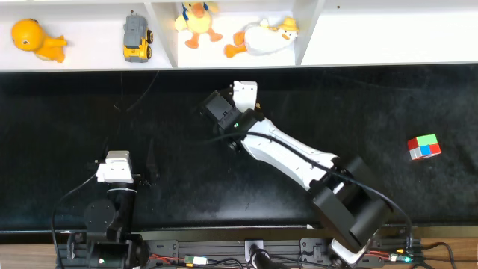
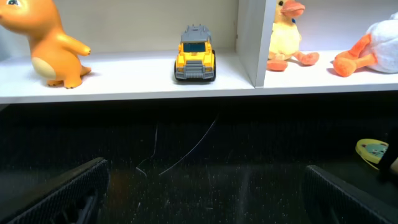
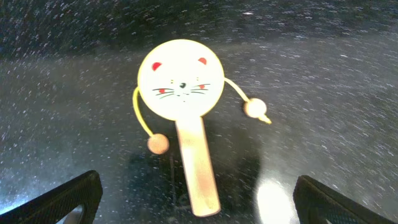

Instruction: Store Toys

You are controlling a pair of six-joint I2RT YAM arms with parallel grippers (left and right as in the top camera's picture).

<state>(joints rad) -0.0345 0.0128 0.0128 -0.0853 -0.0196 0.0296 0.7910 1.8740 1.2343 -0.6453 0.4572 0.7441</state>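
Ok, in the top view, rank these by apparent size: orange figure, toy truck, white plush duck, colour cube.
1. white plush duck and orange figure: too alike to separate.
2. toy truck.
3. colour cube, the smallest.

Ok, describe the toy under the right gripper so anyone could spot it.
On the black table, below the right gripper, lies a wooden rattle drum. Its round cat face, flat handle and two stringed beads set it apart from the multicoloured cube.
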